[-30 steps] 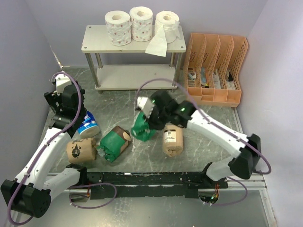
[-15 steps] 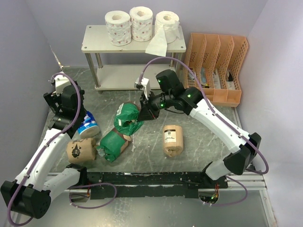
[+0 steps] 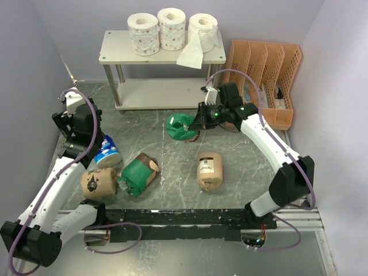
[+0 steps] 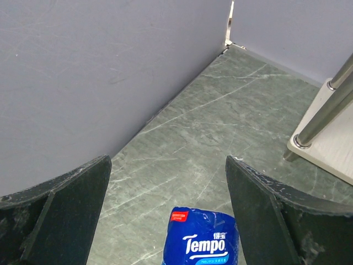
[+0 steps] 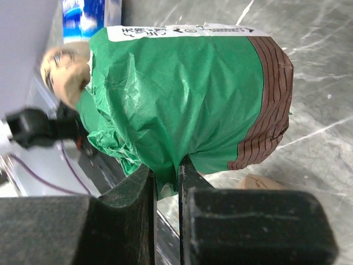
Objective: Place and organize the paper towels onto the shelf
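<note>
My right gripper [image 3: 198, 125] [image 5: 165, 171] is shut on the wrapper of a green-wrapped roll [image 3: 180, 126] [image 5: 187, 94] and holds it in the air in front of the shelf [image 3: 158, 92]. Three white rolls [image 3: 171, 30] stand on the shelf's top board. My left gripper [image 3: 74, 117] [image 4: 168, 182] is open well above and to one side of the blue-wrapped roll [image 3: 107, 152] [image 4: 202, 237]. On the table lie a second green-wrapped roll [image 3: 138, 172], one tan roll [image 3: 96, 183] at the left and another tan roll [image 3: 209, 169] in the middle.
An orange slotted file organizer [image 3: 261, 83] stands right of the shelf. Grey walls close in the left, back and right sides. A black rail [image 3: 190, 217] runs along the table's near edge. The shelf's lower board [image 3: 164, 95] is bare.
My right gripper has lifted the green-wrapped roll off the table and carried it back and to the right toward the shelf. The left arm has barely moved.
</note>
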You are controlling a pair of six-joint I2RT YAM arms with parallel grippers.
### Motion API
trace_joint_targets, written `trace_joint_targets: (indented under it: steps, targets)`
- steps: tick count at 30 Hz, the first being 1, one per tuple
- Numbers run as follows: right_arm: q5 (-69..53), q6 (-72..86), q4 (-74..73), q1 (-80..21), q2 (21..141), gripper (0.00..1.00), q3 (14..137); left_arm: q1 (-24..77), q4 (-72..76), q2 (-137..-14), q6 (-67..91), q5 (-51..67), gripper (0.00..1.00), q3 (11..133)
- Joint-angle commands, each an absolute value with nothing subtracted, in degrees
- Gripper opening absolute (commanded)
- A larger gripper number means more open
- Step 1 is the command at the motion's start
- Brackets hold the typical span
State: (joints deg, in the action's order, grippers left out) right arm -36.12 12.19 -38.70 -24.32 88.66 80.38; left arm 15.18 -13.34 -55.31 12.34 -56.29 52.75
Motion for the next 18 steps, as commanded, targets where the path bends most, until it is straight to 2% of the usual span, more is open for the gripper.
trace_joint_targets:
  steps: [1, 4, 9, 14, 18]
  targets:
    - [-28.34, 31.17, -23.54, -24.01, 79.84, 0.0, 77.23, 14.66, -11.74, -55.28, 11.44, -56.4, 0.96, 52.47]
    - [-21.84, 38.31, -21.05, -23.69, 78.91, 0.0, 76.07, 14.68, -11.6, -55.41, 11.21, -56.72, 0.96, 52.43]
    - [-26.9, 53.67, -10.27, -20.67, 82.19, 0.0, 74.74, 13.96, -11.08, -55.7, 10.81, -56.74, 0.96, 52.33]
    - [-25.17, 72.09, 5.67, -17.44, 86.45, 0.0, 68.86, 13.36, -11.04, -56.08, 10.99, -56.73, 0.96, 52.11]
    - [-19.48, 79.37, 21.16, -16.44, 88.61, 0.0, 62.59, 13.28, -10.94, -56.71, 10.94, -56.61, 0.96, 52.03]
